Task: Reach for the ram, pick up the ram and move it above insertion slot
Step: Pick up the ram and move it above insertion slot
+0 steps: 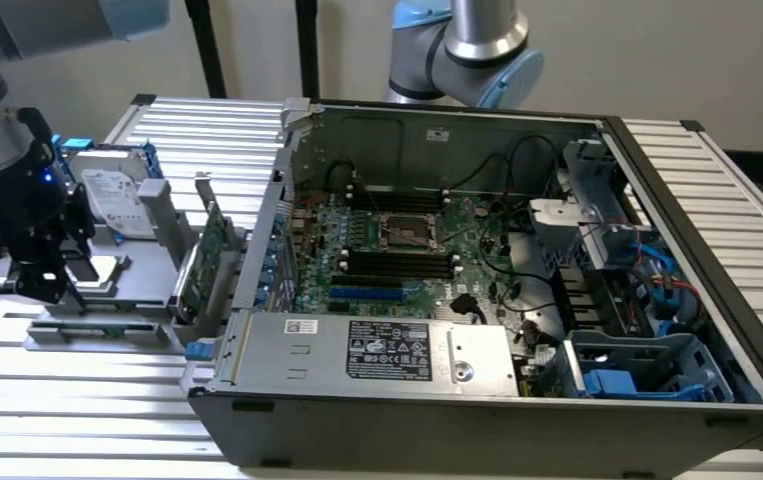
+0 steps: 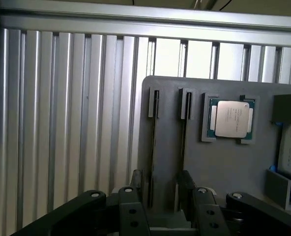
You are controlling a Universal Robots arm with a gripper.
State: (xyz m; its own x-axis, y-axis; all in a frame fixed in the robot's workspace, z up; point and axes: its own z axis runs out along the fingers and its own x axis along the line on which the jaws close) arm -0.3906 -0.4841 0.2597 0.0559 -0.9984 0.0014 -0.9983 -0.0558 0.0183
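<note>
- Ram (image 2: pixel 152 147) stands edge-on in the gray fixture (image 2: pixel 224 172) slot (a thin line), between the spread jaws of the gripper (image 2: pixel 160 183).
- Risk: closing off-centre could tilt it, jamming it in the slot.

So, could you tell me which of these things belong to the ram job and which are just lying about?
In the job: the pincer, open astride the ram, which stands edge-on in the grey holder; the black memory slots.
Lying about: the processor chip, the hard drive, the expansion card, the power supply.
</note>
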